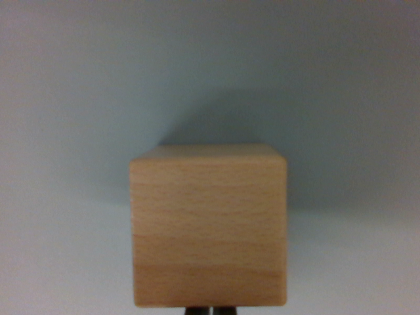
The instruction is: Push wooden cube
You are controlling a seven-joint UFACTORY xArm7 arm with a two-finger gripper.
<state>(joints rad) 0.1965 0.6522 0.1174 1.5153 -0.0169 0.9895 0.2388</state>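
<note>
Cube dead ahead on the surface

I see the wooden cube (209, 226) resting on the surface (72, 98), centred low in the wrist view, with my fingers (210, 310) just beneath its near face.

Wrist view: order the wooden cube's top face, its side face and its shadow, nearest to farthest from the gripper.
1. Top face, directly above the gripper at the bottom edge.
2. Side face, the thin strip beyond.
3. Shadow, farthest back, upper right.

One wooden cube (209, 226) sits on one pale desk (72, 98). Two dark fingers (197, 310) peek in at the bottom edge, just below the cube.
</note>
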